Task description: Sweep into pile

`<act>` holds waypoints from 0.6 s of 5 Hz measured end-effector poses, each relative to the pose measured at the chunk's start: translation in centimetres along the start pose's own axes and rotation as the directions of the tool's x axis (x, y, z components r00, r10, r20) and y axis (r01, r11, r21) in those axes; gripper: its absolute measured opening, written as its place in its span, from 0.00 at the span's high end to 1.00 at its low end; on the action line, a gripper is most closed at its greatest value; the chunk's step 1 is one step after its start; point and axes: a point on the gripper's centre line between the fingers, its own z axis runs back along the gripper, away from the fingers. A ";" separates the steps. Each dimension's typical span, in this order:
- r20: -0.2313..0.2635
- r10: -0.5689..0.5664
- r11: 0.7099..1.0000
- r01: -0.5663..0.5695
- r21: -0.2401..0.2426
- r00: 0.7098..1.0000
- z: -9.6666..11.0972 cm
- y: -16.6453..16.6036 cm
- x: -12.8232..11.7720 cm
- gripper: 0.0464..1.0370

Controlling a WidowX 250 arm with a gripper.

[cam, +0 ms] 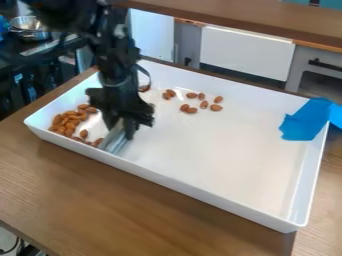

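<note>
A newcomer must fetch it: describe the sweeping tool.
On the wooden table sits a white tray. At its left, beside the larger almond pile, hangs the black gripper. The tool is the grey, straight-edged piece below it, unlike the brown almonds.

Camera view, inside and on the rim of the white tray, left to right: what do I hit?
Heaped almonds at the left end → end effector → loose almonds → blue tape over the far right rim.
</note>
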 end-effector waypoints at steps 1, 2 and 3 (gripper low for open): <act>-0.015 -0.009 1.000 0.009 0.011 1.000 -0.2 2.0 -0.3 0.67; -0.014 -0.026 1.000 0.026 -0.001 1.000 -0.2 3.8 -0.6 0.67; 0.013 -0.027 0.998 0.027 -0.048 1.000 0.8 3.5 -0.4 0.67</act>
